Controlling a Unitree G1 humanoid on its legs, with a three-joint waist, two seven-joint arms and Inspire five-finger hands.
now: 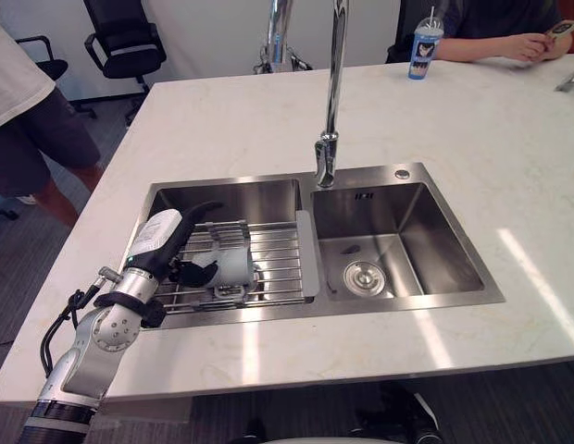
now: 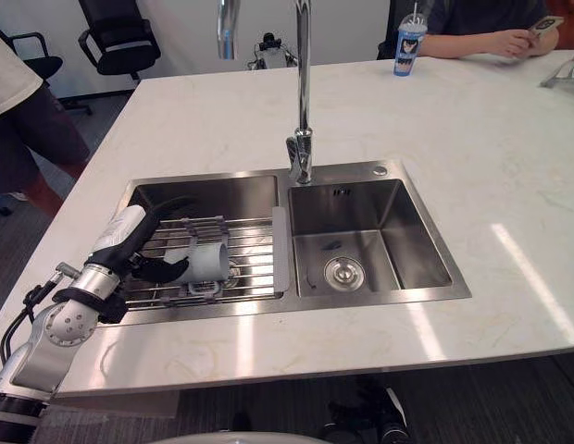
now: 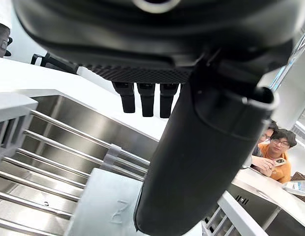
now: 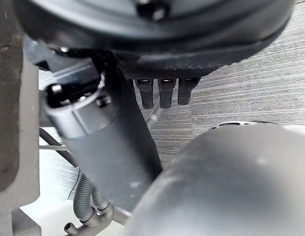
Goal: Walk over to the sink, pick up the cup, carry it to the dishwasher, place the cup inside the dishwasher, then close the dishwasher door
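Observation:
A pale grey cup (image 1: 233,264) lies on its side on the wire rack (image 1: 280,268) in the left basin of the steel sink (image 1: 398,305). My left hand (image 1: 167,242) reaches into that basin from the near left. Its fingers (image 1: 205,209) arch over the cup and its thumb (image 1: 200,273) rests against the cup's near side, uncurled. In the left wrist view the thumb (image 3: 201,162) stretches over the cup (image 3: 108,211), with the fingers (image 3: 146,101) straight beyond it. My right hand (image 4: 157,29) hangs above the floor with its fingers straight.
A tall faucet (image 1: 335,92) rises between the two basins. A blue lidded drink cup (image 1: 424,46) stands at the counter's far side by a seated person (image 1: 509,28). Another person (image 1: 28,120) stands at the left, and office chairs (image 1: 125,42) stand behind.

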